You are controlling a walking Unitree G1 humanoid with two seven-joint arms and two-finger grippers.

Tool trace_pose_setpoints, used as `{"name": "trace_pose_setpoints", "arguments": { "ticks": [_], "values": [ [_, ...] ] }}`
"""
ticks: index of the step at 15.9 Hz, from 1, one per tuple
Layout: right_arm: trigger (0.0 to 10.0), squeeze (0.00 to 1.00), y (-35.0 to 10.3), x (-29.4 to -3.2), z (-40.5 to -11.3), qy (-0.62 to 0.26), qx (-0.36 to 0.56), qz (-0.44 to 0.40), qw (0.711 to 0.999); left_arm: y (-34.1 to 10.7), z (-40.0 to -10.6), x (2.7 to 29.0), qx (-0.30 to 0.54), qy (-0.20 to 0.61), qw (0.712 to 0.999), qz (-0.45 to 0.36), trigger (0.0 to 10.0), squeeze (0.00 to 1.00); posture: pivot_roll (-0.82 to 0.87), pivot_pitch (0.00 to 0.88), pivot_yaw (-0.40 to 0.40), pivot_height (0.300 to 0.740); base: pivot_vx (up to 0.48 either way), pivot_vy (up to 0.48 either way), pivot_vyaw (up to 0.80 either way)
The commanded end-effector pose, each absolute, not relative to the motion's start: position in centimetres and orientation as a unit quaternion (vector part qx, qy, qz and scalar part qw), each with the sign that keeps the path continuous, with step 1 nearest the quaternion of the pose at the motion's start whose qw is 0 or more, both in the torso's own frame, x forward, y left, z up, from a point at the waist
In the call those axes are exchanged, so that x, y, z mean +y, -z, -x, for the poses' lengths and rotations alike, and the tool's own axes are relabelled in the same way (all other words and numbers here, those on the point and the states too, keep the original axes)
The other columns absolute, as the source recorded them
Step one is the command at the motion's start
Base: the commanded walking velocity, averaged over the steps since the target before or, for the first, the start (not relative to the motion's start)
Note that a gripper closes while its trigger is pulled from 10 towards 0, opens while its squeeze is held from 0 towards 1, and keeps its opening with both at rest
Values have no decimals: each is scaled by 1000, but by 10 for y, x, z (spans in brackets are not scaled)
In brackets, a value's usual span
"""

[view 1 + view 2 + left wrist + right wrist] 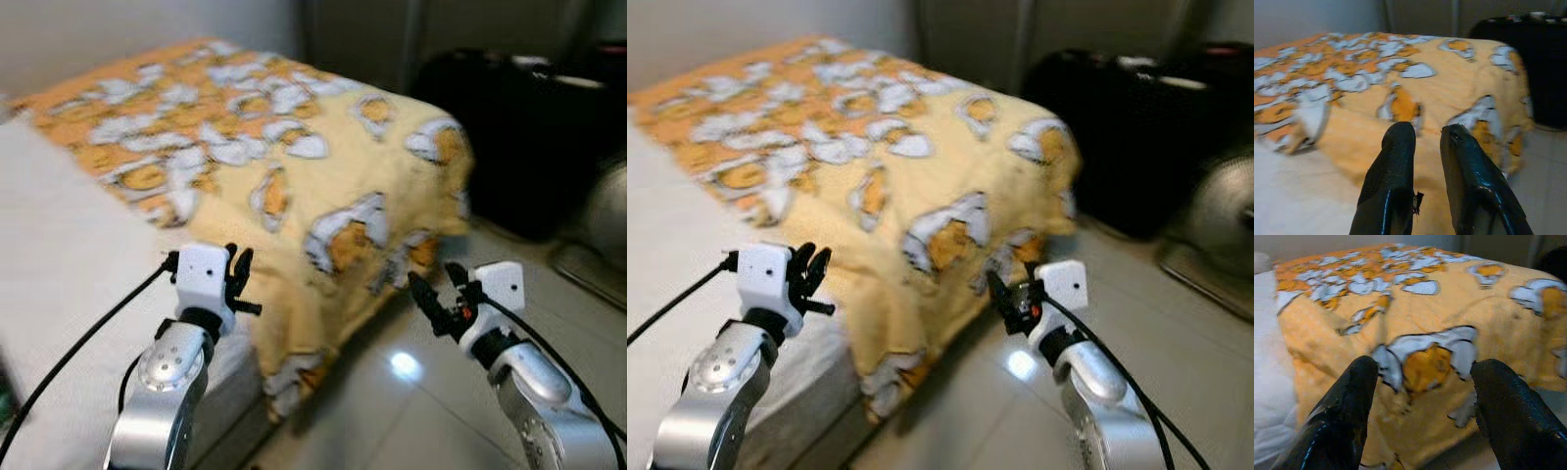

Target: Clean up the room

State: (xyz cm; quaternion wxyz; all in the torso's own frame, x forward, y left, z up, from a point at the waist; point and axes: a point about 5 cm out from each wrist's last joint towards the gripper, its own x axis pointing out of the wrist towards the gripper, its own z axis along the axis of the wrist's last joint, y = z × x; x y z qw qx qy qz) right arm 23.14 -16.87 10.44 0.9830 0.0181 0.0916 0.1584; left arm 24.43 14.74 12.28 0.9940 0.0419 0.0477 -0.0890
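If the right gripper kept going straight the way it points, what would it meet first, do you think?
Probably the yellow patterned blanket hanging over the bed's edge; the right gripper, fingers open, faces it directly, though depth is unclear.

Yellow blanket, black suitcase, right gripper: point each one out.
yellow blanket (323,157), left eye view, flat top near the corner.
black suitcase (529,137), left eye view, front face.
right gripper (1422,382), right wrist view, midway between its spread fingers.

head eyes look down; wrist views face the blanket (294,147) nearer
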Motion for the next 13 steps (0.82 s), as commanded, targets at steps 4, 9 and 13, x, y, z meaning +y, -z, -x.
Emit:
{"name": "trace_pose_setpoints", "arguments": {
  "ticks": [4, 9, 13],
  "values": [
    [10000, 0, -112, -167, -238, -171, 78, -18, 982, -122, -245, 153, 50, 72, 995, -54, 10000, 0, -8, 34, 40, 740, 304, 0, 0],
    [10000, 0, -115, -170, -240, -169, 75, -16, 983, -122, -245, 152, 52, 73, 995, -51, 10000, 0, -19, 42, 46, 740, 304, 0, 0],
    [10000, 0, -115, -173, -241, -168, 74, -11, 983, -120, -247, 148, 55, 79, 994, -50, 10000, 0, -22, 44, 46, 740, 306, 0, 0]
  ]
}}
